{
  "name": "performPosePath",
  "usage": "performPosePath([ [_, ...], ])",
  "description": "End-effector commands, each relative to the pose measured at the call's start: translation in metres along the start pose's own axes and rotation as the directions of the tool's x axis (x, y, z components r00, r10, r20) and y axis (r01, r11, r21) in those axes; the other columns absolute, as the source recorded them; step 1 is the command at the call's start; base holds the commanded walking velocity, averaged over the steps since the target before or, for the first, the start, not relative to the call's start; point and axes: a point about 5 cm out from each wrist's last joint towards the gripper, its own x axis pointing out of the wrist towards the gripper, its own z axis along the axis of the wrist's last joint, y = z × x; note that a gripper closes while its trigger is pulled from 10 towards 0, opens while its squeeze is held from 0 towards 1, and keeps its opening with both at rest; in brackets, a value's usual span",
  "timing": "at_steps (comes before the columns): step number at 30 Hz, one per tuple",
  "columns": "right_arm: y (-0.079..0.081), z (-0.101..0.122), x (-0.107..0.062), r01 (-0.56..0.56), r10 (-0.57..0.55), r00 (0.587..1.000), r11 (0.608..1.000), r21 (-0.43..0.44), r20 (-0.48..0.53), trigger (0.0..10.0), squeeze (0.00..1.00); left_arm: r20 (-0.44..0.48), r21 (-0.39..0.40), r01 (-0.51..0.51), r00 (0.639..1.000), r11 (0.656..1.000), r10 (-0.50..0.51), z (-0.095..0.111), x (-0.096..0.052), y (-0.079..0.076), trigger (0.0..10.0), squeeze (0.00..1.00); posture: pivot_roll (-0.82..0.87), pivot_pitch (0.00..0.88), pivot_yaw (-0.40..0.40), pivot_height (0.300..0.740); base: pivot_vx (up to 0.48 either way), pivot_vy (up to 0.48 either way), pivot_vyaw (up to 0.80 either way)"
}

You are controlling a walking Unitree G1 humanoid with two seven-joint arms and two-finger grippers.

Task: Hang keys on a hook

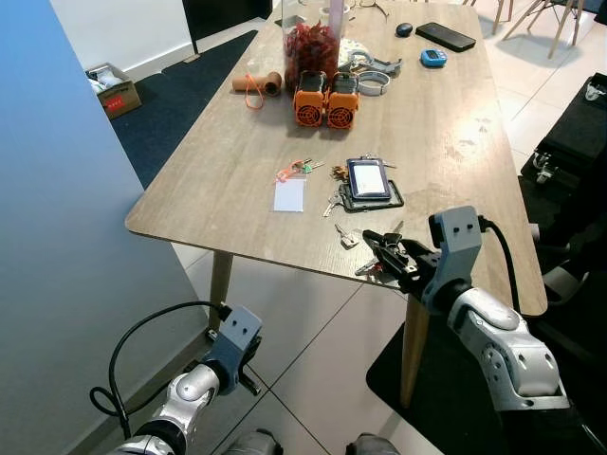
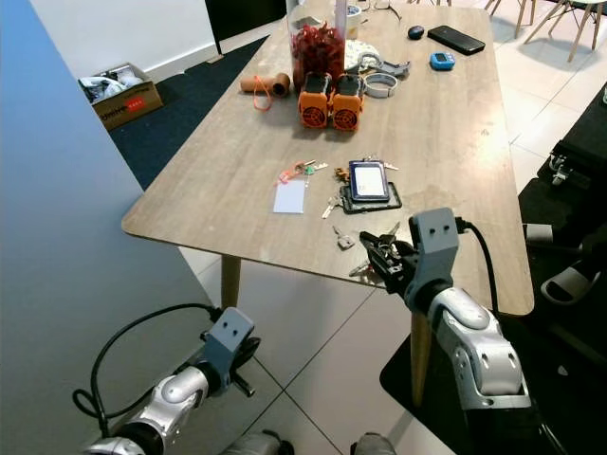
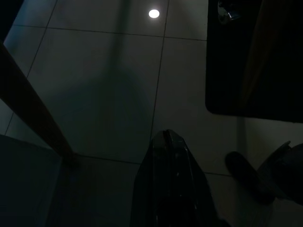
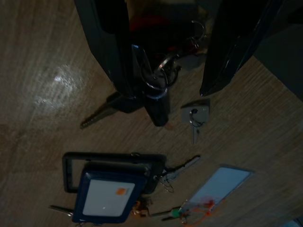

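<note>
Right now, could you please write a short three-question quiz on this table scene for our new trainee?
1. True or false: the right gripper has its fingers open around a bunch of keys at the table's near edge.
2. What colour are the two fans? A blue, B orange, C white.
3. Fill in: the left gripper hangs low, above the ____.

Key: 1 true; 2 B; 3 floor.

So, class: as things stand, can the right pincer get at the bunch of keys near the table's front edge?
Probably yes: the right pincer is open astride the bunch of keys, nothing between.
</note>
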Motion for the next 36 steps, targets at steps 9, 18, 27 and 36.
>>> performPosePath([
  [9, 0.007, -0.009, 0.004, -0.033, 0.033, 0.997, 0.999, 0.007, -0.066, 9.0, 0.00, -0.027, 0.016, 0.007, 1.000, 1.000, -0.006, -0.008, -0.005, 0.002, 10.0, 0.00, 0.04, 0.113, 0.012, 0.740, 0.000, 0.000, 0.00],
  [18, 0.009, -0.016, 0.003, -0.051, 0.051, 0.992, 0.999, 0.008, -0.113, 4.4, 0.00, -0.029, 0.024, 0.014, 0.999, 1.000, -0.013, -0.008, -0.006, 0.002, 10.0, 0.00, 0.04, 0.114, 0.014, 0.740, 0.000, 0.000, 0.00],
  [27, 0.009, -0.017, 0.002, -0.057, 0.058, 0.991, 0.998, 0.011, -0.124, 0.0, 0.00, -0.028, 0.025, 0.014, 1.000, 1.000, -0.013, -0.007, -0.005, 0.003, 10.0, 0.00, 0.04, 0.121, 0.017, 0.740, 0.000, 0.000, 0.00],
  [36, 0.007, -0.017, 0.001, -0.048, 0.048, 0.991, 0.999, 0.006, -0.126, 0.0, 0.00, -0.028, 0.027, 0.015, 0.999, 1.000, -0.015, -0.007, -0.005, 0.003, 10.0, 0.00, 0.04, 0.124, 0.020, 0.740, 0.000, 0.000, 0.00],
])
